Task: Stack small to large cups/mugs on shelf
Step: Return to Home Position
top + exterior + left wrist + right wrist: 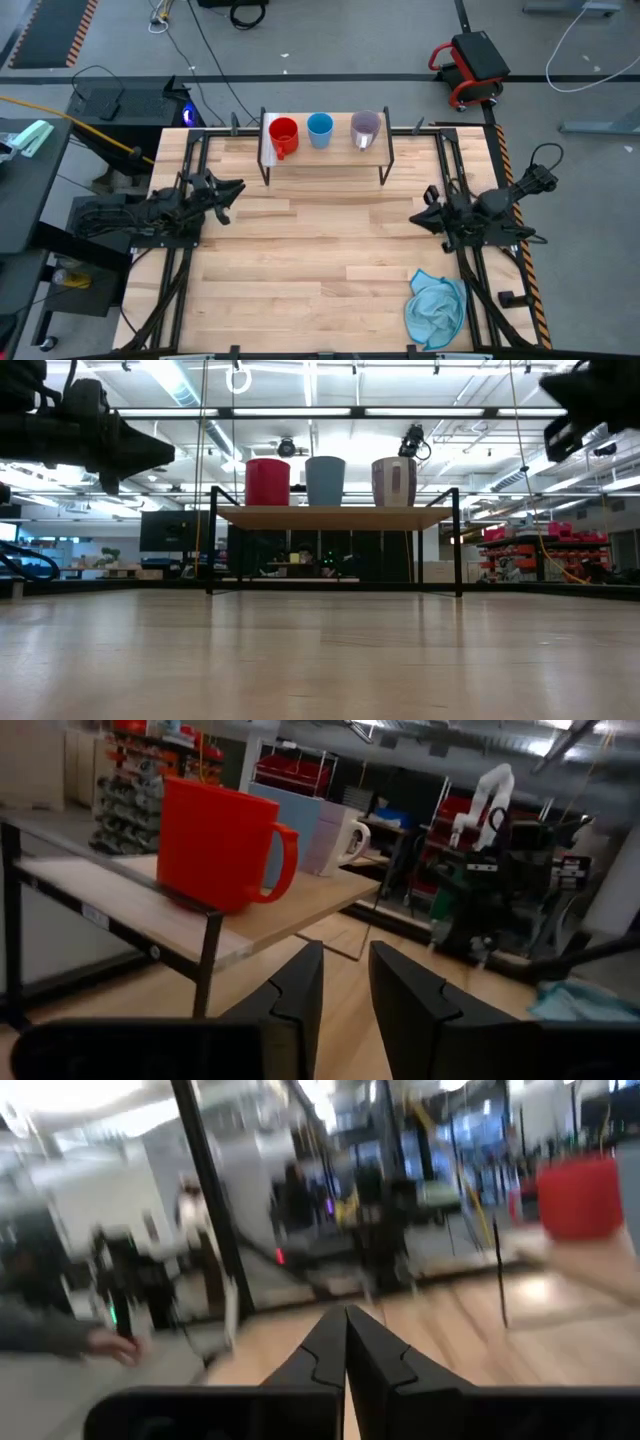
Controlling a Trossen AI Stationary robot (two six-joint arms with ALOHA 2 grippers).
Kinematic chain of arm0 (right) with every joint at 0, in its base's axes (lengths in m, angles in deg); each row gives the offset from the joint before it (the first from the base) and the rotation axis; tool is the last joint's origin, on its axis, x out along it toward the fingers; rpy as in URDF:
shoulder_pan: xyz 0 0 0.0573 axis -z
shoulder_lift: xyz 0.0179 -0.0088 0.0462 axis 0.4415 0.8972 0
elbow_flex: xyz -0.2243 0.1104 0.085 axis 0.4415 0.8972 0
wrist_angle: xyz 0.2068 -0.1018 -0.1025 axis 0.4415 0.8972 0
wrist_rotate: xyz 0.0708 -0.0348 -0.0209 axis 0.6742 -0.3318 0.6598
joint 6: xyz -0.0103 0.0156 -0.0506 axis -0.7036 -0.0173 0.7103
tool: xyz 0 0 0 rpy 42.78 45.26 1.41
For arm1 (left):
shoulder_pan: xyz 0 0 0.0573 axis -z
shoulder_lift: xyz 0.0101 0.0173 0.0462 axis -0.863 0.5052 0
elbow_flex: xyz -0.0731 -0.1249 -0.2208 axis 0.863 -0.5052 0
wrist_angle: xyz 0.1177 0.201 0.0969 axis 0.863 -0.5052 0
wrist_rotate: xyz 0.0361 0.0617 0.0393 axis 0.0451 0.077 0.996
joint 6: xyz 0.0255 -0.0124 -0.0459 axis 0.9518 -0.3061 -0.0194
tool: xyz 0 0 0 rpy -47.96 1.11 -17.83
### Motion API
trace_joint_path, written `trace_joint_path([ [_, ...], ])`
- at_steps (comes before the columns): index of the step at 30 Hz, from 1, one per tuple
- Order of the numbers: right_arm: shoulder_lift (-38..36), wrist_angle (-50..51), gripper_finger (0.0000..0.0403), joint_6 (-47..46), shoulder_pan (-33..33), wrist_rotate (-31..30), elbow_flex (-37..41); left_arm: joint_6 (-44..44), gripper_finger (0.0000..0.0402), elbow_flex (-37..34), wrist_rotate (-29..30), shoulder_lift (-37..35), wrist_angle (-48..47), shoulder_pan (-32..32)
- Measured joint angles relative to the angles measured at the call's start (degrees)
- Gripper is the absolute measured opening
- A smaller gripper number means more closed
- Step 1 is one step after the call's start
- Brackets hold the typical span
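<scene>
Three cups stand upright in a row on the shelf (325, 155) at the table's far edge: the red mug (283, 135) on the left, the light blue cup (320, 129) in the middle, the purple-grey mug (365, 129) on the right. In the low view they show as red mug (267, 481), blue cup (325, 480) and purple-grey mug (394, 481). My left gripper (232, 190) hovers over the table's left side, open, holding nothing; its fingers (345, 990) point across the table toward the right arm. My right gripper (428, 203) hovers at the right side, shut and empty (346, 1342).
A crumpled light blue cloth (437, 308) lies near the table's near right corner. The shelf's black legs (458, 540) stand on the tabletop. Bare wood (320, 240) stretches between the two arms. A person's sleeve and hand (90, 1338) show in the room beyond the table.
</scene>
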Motion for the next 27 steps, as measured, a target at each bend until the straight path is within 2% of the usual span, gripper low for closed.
trace_joint_path([
  [5, 0.1, 11.9, 0.0012, -4.9, 0.0, 0.0, 0.0, 2.3, 0.0085, 0.0, 0.0, 0.0, 0.0, 0.0],
  [27, 1.0, 12.2, 0.0012, -6.9, 0.0, 0.0, -2.3, 1.8, 0.0086, -0.1, 0.0, 0.0, -0.1, 0.0],
])
